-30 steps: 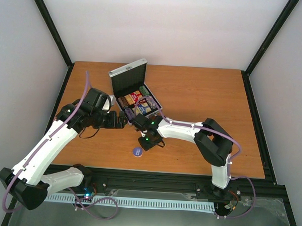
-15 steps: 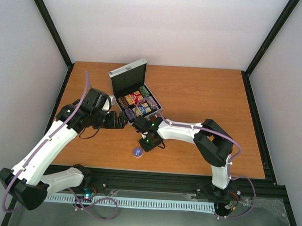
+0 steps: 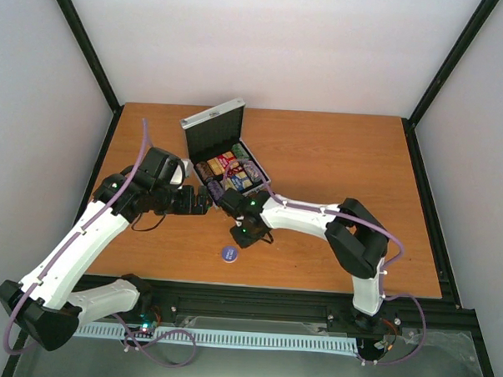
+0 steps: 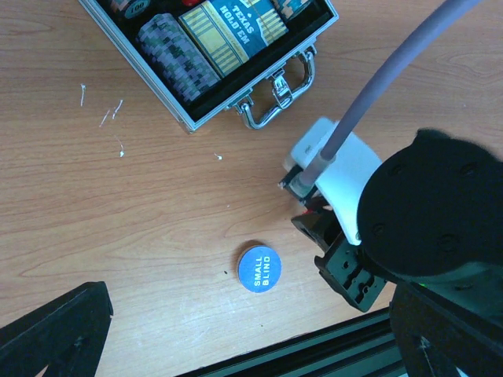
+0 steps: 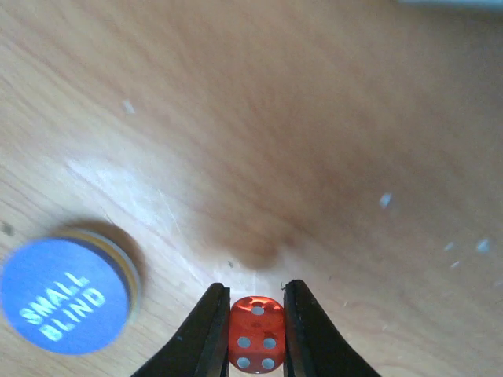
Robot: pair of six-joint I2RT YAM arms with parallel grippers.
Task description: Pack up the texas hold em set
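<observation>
Dice work first: one red die (image 5: 256,345) sits pinched between the two fingers (image 5: 211,334) of the right gripper (image 5: 256,308), the jaws drawn narrow so both pads touch its sides; whether it rests on the wood or is lifted off it cannot be told. Near it, to one side on the table (image 3: 336,159), lies the blue disc (image 5: 63,297), flat, with "SMALL BLIND" printed on top. Beyond the two, toward the far side of the table, the silver case (image 4: 196,118) stands open, lid (image 3: 214,127) tilted up and handle (image 4: 275,90) toward the arms. Inside, a blue-yellow card box (image 4: 228,31) lies just beside a grey chip stack (image 4: 177,59) set on its side. The left gripper (image 4: 250,322) hovers above the wood with its jaws spread wide, nothing between them, looking down on the disc and the right arm's wrist.
</observation>
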